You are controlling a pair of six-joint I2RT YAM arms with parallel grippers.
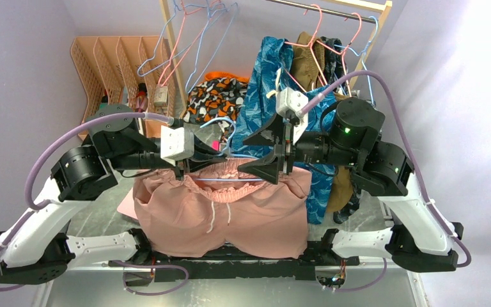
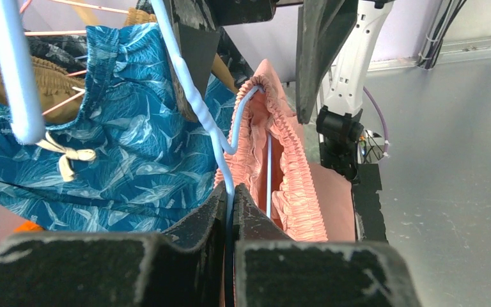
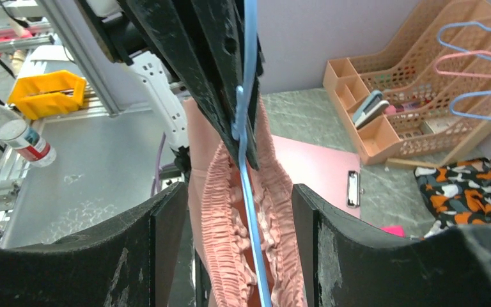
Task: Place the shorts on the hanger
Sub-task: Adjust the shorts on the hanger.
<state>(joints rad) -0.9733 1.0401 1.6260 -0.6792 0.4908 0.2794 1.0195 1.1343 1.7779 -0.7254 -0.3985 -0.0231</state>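
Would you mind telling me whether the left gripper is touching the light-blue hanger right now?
Touching. The left wrist view shows the left gripper with its jaws shut on the hanger, whose wire disappears between them.

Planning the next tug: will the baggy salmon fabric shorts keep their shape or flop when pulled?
Probably floppy: the salmon fabric shorts drape in loose folds below the thin light-blue wire hanger. The gathered waistband likely stretches and bunches. It may slide along the wire.

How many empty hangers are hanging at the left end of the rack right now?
3, bunched together above the tan file sorter: an upper light-blue hanger, a pink hanger and a lower light-blue hanger. More may be hidden behind them.
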